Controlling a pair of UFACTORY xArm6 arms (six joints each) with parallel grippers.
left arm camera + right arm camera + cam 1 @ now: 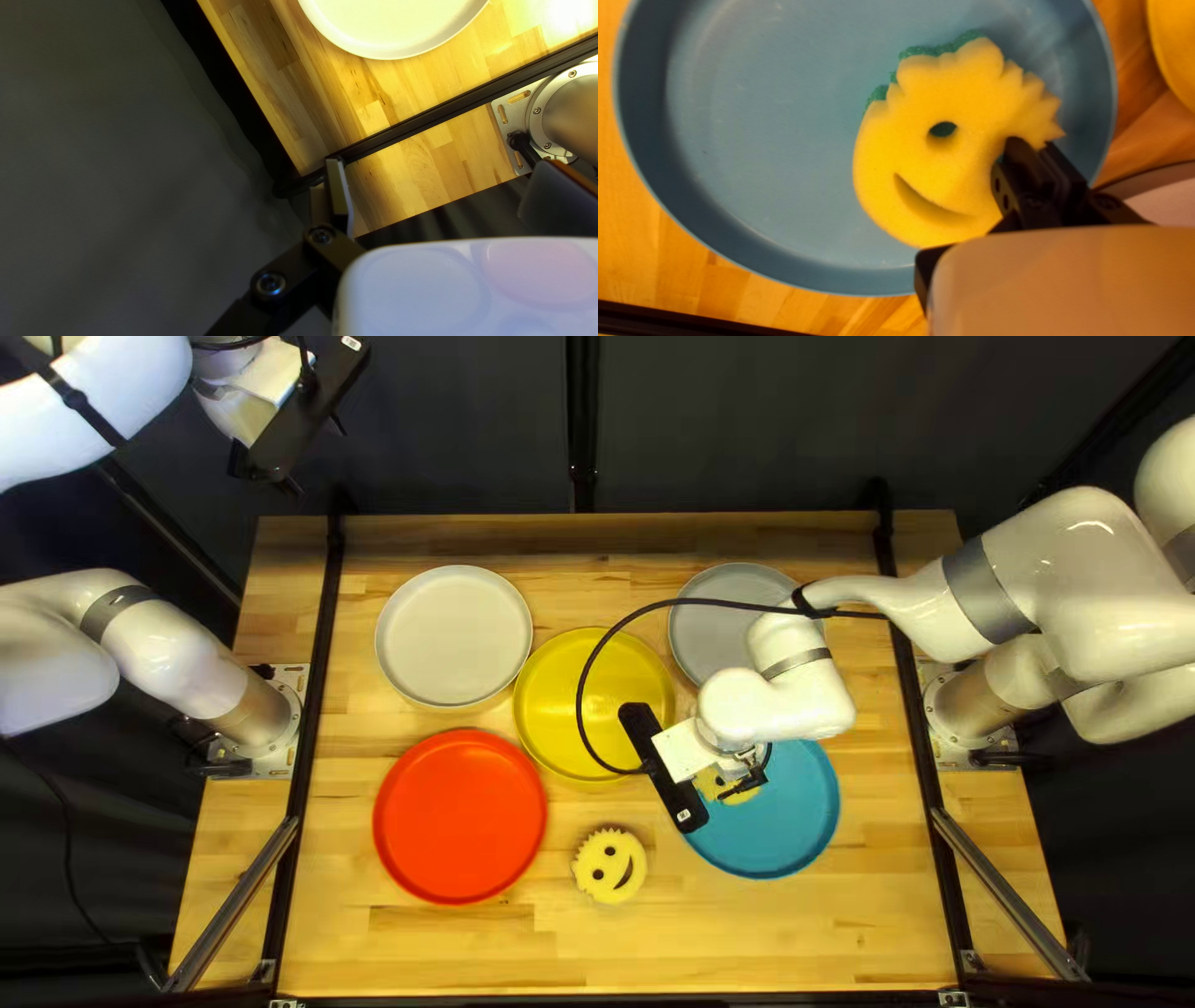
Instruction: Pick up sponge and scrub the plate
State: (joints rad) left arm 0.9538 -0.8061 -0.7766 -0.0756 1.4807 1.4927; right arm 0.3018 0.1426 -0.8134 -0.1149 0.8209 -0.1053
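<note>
The loose sponge point(627, 880), face side up, lies on the bench point(772, 940) between the red plate point(461, 816) and blue plate point(794, 834). The held sponge point(946, 81), yellow over green, is positioned above the blue plate; contact between them cannot be determined. The right end effector point(737, 789) pinches the held sponge near its toothed edge, one finger in an eye hole. A small white label point(684, 815) on its black bar is too small to read. Farther out: yellow plate point(585, 685), gray plate point(722, 635), white plate point(454, 635). The left end effector point(318, 459) is raised near the far left corner, fingers spread.
</note>
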